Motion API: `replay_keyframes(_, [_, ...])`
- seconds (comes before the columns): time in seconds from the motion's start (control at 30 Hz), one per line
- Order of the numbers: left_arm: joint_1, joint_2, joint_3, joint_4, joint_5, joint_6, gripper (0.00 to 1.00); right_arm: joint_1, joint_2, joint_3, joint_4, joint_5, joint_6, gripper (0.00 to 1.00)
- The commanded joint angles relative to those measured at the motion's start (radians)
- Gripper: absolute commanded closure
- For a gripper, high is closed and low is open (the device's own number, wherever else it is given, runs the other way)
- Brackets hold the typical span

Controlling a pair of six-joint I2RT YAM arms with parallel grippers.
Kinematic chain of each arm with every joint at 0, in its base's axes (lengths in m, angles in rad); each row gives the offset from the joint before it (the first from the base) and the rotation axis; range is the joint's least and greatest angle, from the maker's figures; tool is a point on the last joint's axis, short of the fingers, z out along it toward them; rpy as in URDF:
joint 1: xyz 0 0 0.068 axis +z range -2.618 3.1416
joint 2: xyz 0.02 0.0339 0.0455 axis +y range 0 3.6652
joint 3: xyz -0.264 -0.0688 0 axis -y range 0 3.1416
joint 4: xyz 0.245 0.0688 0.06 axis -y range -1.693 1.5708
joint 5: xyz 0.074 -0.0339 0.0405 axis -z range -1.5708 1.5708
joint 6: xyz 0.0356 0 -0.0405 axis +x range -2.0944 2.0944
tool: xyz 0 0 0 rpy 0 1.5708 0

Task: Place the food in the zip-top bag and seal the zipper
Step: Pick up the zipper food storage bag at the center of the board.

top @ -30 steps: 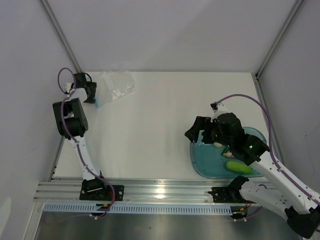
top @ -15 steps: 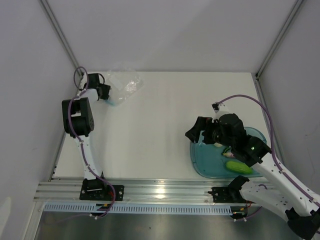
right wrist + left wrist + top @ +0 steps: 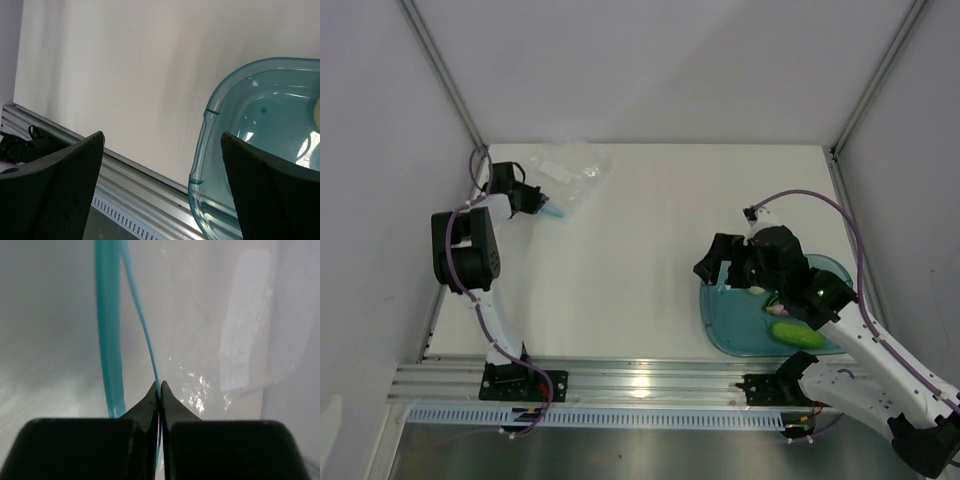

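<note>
Since a second ago the left gripper (image 3: 530, 200) has swung from the table's left edge in toward the clear crinkly zip-top bag (image 3: 570, 165) and has closed. The bag has been drawn slightly toward 3 o'clock with it. The right arm has barely shifted.

- Left gripper (image 3: 160, 387): the jaws are pressing tip to tip, pinching one thin lip of the light blue-teal zipper strip (image 3: 145, 340). A second, broader teal band is standing free just to its 9 o'clock side in the wrist view, so only one side of the mouth seems to be caught. Judgement: it is gripping a single lip so that the mouth can be pulled apart and held for loading.
- Bag: it is lying at the 11 o'clock corner of the white table (image 3: 640, 230), with its zipper end (image 3: 552, 213) pointing toward 7 o'clock and into the gripper.
- Right gripper (image 3: 718, 265): the fingers are spread wide and holding nothing. It is hovering over the 9 o'clock rim of the translucent teal plastic tray (image 3: 710, 320). In its wrist view (image 3: 162, 140) only tabletop, tray rim (image 3: 205, 130) and the metal rail at the table's edge are showing between the fingers. Judgement: it is waiting over the food for a pick.
- Food: it is sitting in the tray at 4 o'clock, well apart from the bag. The light green toy cucumber (image 3: 797, 335) and the cream toy egg (image 3: 757, 290) are showing; the arm is hiding most of the rest.

Nothing is bagged yet.
</note>
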Motion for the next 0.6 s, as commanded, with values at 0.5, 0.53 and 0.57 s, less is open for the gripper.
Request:
replay_keyframes(0.5, [-0.365, -0.951, -0.589, -0.042, 0.091, 0.221, 1.00, 0.140, 0.070, 0.054, 0.010, -0.039, -0.023, 0.01])
replay_keyframes(0.53, [-0.386, -0.988, -0.604, -0.056, 0.059, 0.210, 1.00, 0.180, 0.073, 0.064, 0.021, -0.018, -0.026, 0.02])
replay_keyframes(0.57, [-0.427, -1.058, -0.627, -0.076, 0.037, 0.201, 1.00, 0.249, 0.077, 0.082, 0.026, 0.037, -0.029, 0.02])
